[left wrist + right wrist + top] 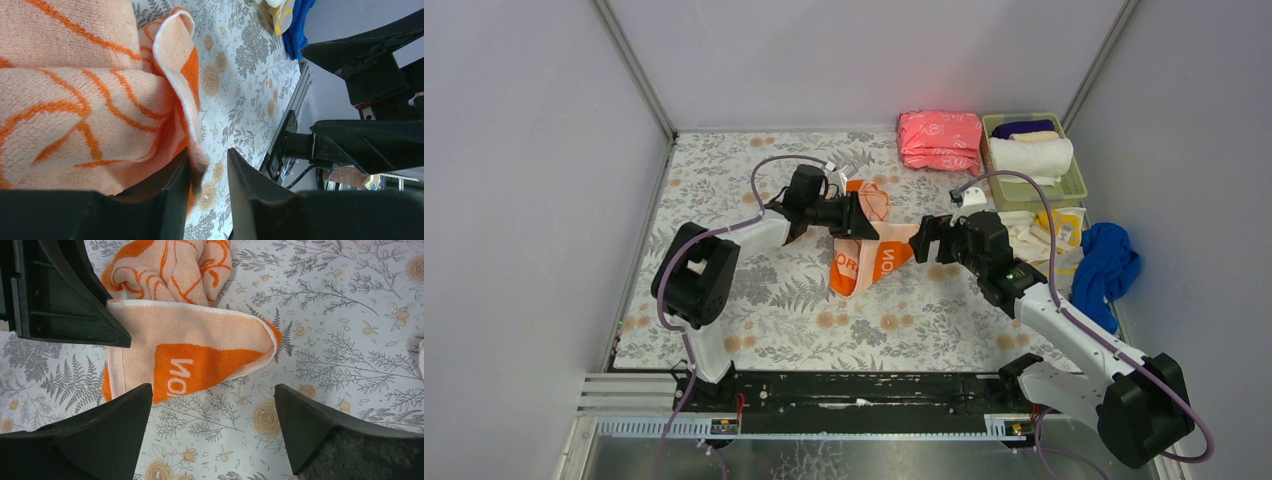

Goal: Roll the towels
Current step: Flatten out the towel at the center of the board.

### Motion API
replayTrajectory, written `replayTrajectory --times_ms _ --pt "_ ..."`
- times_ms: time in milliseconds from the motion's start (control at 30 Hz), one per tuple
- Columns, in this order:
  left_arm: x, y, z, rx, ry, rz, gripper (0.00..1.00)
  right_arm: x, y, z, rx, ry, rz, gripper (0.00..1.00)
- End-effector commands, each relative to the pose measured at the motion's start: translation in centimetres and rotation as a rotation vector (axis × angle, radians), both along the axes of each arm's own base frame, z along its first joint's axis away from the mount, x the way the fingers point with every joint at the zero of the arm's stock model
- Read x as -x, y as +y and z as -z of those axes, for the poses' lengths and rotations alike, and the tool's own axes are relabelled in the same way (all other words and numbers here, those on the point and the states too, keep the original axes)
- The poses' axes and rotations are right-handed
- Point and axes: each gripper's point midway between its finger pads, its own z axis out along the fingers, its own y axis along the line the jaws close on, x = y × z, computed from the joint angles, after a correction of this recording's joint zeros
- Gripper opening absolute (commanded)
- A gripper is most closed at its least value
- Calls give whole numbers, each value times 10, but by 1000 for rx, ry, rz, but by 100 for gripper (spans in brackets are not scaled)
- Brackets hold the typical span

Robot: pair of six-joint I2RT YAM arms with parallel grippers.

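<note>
Left pincer (207,185) on a thin bite is your weak point: only a white-hemmed edge of the orange towel (864,262) lies between its jaws, and a pull toward the left could let that hem slide out and drop the cloth in a heap. The towel sits in the middle of the table (754,300), bunched and raised at its far end and lifted toward the left pincer in a hanging fold, with its lettered panel at the near end. Rolling from that uneven shape would likely give you a crooked, loose roll. Over on the right, closing the right pincer (212,392) too low could catch only the top layer of the fold, or rake the corner open. That arm also reaches out past the loose yellow towel (1064,225) and blue towel (1106,262) at the table's right edge, and a wide swing there might drag one along.

As for the grips, your left pincer stands nearly closed, with a slim gap showing table beyond the hem. The wrist view does not settle whether the cloth is truly pinched. Your right pincer hangs wide open over the folded corner and holds nothing. Whether a fingertip grazes the towel cannot be told.
</note>
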Motion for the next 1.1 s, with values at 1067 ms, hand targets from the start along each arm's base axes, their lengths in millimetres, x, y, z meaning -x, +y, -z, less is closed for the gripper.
replayTrajectory --times_ms 1067 --pt "-9 124 -247 -378 -656 -356 0 -17 90 -8 -110 61 -307 99"
